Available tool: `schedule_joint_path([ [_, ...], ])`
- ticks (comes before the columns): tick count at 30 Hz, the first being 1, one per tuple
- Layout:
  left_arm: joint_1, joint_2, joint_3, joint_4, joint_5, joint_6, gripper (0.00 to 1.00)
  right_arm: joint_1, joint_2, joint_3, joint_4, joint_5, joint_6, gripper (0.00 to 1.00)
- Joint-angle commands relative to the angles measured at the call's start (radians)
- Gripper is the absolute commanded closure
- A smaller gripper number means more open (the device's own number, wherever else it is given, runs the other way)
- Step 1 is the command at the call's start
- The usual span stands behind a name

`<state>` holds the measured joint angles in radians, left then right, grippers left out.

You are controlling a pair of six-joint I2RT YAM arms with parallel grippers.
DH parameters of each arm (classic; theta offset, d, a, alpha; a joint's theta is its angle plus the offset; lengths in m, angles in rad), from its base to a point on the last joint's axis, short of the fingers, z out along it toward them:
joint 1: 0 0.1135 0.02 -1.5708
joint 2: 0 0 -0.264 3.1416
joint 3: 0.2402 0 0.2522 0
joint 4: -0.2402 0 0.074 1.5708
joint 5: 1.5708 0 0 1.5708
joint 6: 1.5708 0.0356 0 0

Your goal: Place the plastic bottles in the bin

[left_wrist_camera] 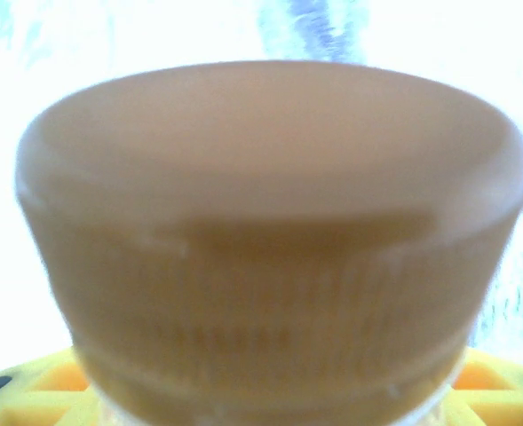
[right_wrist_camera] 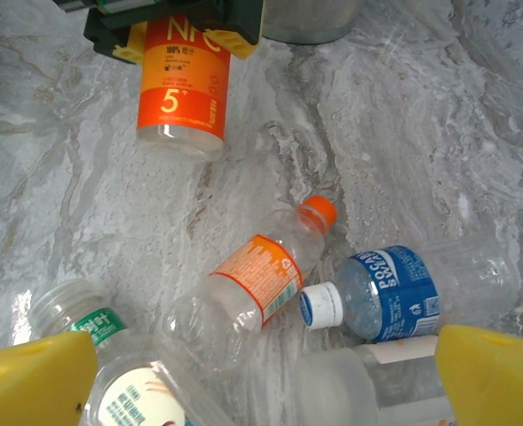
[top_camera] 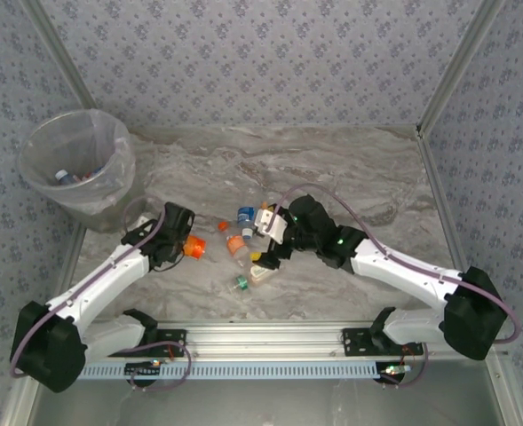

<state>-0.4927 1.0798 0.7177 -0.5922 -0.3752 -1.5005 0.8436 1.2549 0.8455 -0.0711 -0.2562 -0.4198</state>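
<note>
My left gripper (top_camera: 181, 244) is shut on a clear bottle with an orange label (top_camera: 195, 249), its body pointing right. That bottle's orange cap (left_wrist_camera: 270, 240) sits right against the left wrist camera. The right wrist view shows the same bottle (right_wrist_camera: 181, 80) clamped between yellow pads. My right gripper (right_wrist_camera: 261, 382) hangs open over a cluster of lying bottles: a small orange-labelled one (right_wrist_camera: 252, 284), a blue-labelled one (right_wrist_camera: 390, 293), a green-labelled one (right_wrist_camera: 88, 324) and a frosted one (right_wrist_camera: 368, 382). The bin (top_camera: 101, 191) stands at the far left with bottles inside.
Metal frame posts and patterned walls close in the marble table (top_camera: 350, 177). The bottle cluster (top_camera: 239, 248) lies between the two grippers at the centre. Bare marble lies to the right and behind. A rail (top_camera: 261, 342) runs along the near edge.
</note>
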Motion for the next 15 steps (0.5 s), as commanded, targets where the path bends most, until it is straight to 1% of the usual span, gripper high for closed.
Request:
schedule_joint_path([
  [1,0.003,-0.037,0.062,-0.015,-0.070,0.241,1.00,-0.009,0.016,0.047,0.015,0.018,-0.004,0.00],
  [6,0.005,-0.078,0.132,-0.012,-0.108,0.460,1.00,-0.016,0.039,0.099,-0.031,0.016,-0.027,0.00],
  [11,0.006,-0.099,0.200,0.003,-0.102,0.667,1.00,-0.034,0.056,0.144,-0.052,0.008,-0.040,0.00],
  [15,0.005,-0.092,0.270,-0.012,-0.112,0.762,1.00,-0.046,0.071,0.173,-0.042,-0.004,-0.039,0.00],
])
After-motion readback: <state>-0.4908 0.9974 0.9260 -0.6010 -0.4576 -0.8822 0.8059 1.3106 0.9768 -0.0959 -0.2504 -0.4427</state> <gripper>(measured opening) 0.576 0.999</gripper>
